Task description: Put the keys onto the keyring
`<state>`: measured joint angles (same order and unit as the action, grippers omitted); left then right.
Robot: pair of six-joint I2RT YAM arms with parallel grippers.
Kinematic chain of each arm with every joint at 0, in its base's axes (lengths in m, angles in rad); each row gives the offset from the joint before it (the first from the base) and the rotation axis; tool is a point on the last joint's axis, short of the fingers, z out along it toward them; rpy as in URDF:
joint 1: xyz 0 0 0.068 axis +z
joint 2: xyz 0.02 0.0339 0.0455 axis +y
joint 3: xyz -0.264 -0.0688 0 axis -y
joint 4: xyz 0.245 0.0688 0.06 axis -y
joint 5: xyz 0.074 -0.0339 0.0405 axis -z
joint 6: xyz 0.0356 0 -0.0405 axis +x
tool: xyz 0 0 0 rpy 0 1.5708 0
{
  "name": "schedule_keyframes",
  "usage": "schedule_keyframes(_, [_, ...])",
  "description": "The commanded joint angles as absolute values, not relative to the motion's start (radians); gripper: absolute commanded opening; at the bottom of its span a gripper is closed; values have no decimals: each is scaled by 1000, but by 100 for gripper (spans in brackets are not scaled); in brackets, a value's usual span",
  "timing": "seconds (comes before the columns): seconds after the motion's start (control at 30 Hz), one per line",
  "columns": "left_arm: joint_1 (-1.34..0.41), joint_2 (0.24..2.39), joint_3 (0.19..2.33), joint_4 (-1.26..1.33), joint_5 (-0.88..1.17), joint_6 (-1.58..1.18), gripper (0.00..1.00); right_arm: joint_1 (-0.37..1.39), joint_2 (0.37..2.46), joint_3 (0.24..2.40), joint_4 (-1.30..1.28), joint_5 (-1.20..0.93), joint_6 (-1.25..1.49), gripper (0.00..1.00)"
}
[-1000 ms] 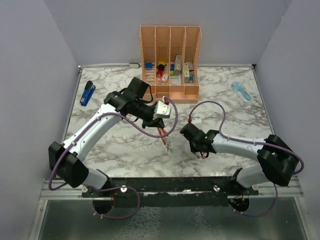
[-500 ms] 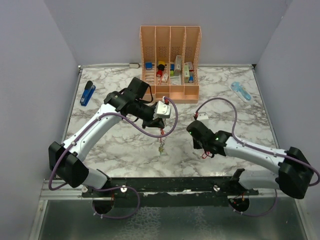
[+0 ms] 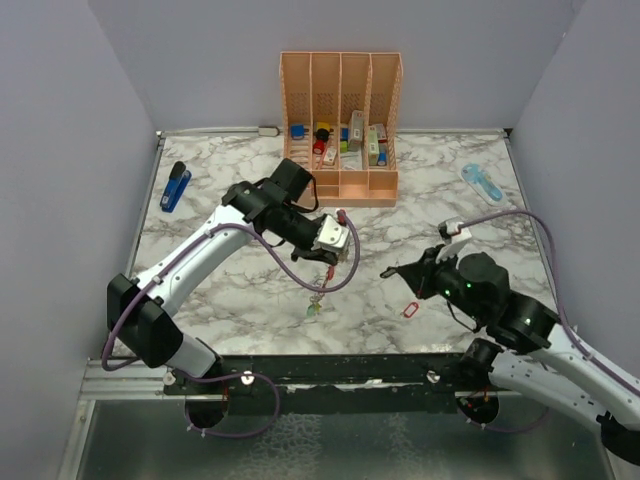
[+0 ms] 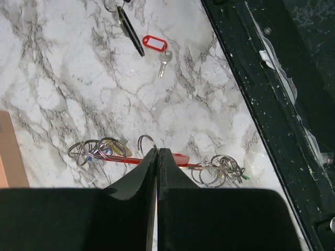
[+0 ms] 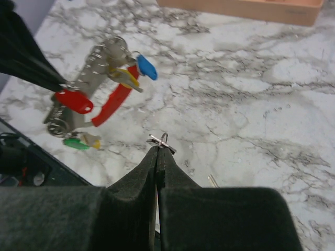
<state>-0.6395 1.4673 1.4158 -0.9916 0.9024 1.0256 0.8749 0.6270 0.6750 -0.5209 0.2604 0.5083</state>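
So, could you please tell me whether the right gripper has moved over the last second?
Yes. The right gripper has drawn back rightward, its body now farther from the orange organizer, with its fingers pointing left.

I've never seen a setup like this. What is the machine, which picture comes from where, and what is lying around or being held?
Two robot arms are bolted at the near edge of a marble-patterned table. The wide picture looks down from above and behind them. The other two come from a camera on each wrist, so each shows its own arm's black pincer at the bottom. The left pincer is shut on a red keyring carrying several keys with coloured heads. The right pincer is shut on a small metal ring. A red-tagged key shows below it, but whether it hangs from that ring is unclear. At the back stands an orange organizer rack. A blue stapler-like tool and a pale blue object lie at the sides.
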Motion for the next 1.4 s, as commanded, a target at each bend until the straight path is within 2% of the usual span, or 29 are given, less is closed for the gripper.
schedule_keyframes(0.0, [-686,1491,1481,-1033,963,1143,0,870,536,727,-516,120,445,1])
schedule_keyframes(0.3, [-732,1536,1574,-1066,930,1220,0,870,618,800,-464,-107,400,1])
schedule_keyframes(0.67, [-748,1516,1588,-1193,940,1344,0,870,670,810,-363,-108,442,1])
schedule_keyframes(0.8, [-750,1517,1611,-1254,935,1415,0,870,703,781,-285,-169,457,1])
schedule_keyframes(1.1, [-750,1538,1722,-1300,940,1420,0,870,700,673,-132,-302,481,1])
schedule_keyframes(1.37, [-750,1558,1743,-1335,962,1436,0,871,689,675,-111,-292,494,1])
